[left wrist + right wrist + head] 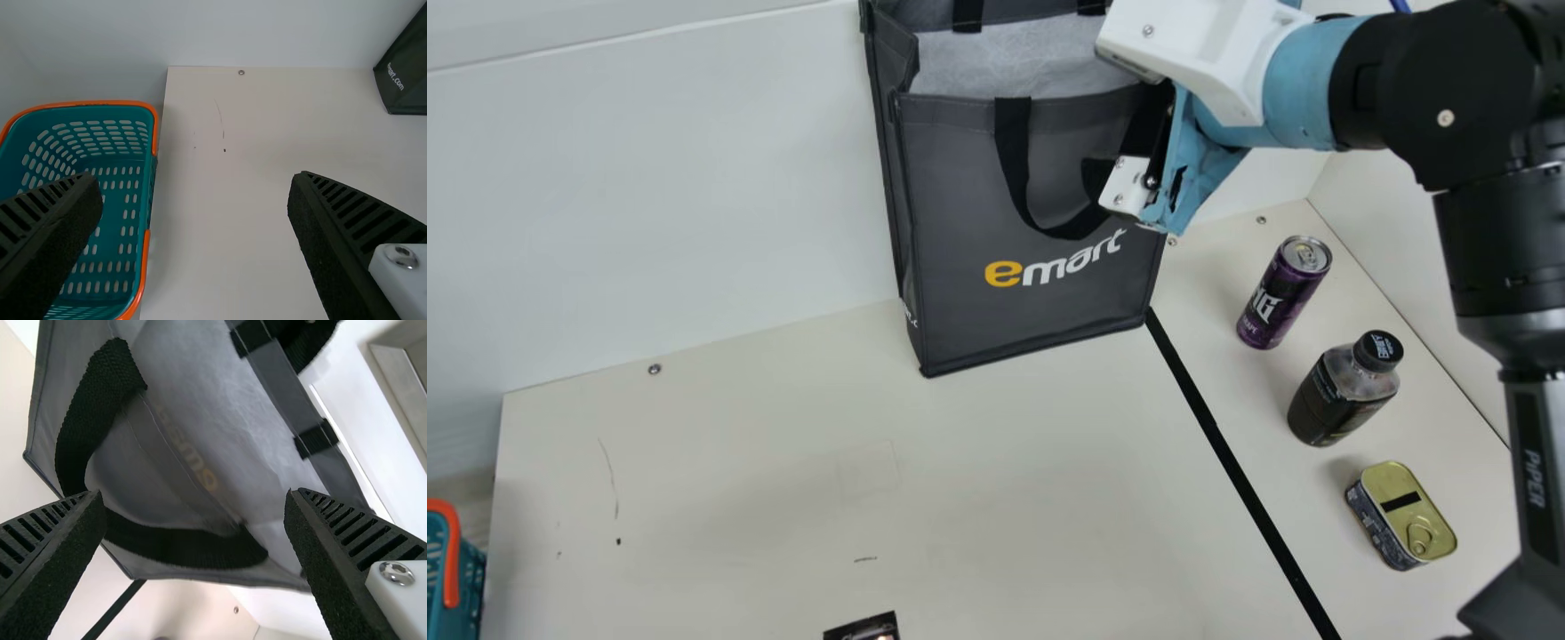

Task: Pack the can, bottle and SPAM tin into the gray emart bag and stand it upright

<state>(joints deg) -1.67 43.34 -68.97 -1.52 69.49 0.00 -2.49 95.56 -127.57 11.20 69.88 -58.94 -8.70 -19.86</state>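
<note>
The gray emart bag (960, 311) stands upright against the back wall, its top open and pale lining showing. My right gripper (1178, 169) is at its right front side, by the front handle (1014, 151). In the right wrist view, that gripper (194, 497) is open over the bag (220, 407), a black strap (180, 547) looping across between its fingers. At the right of the main view are the upright purple can (1282, 293), the dark bottle (1338, 400) and the gold-lidded tin (1400, 516). In the left wrist view, my left gripper (195, 179) is open, holding nothing.
A teal basket with an orange rim (148, 267) is beside the table's left edge. Black tape (1236, 471) runs along the table between the bag and the three items. A small dark printed object (864, 628) lies at the main view's bottom edge. Walls border the back and right.
</note>
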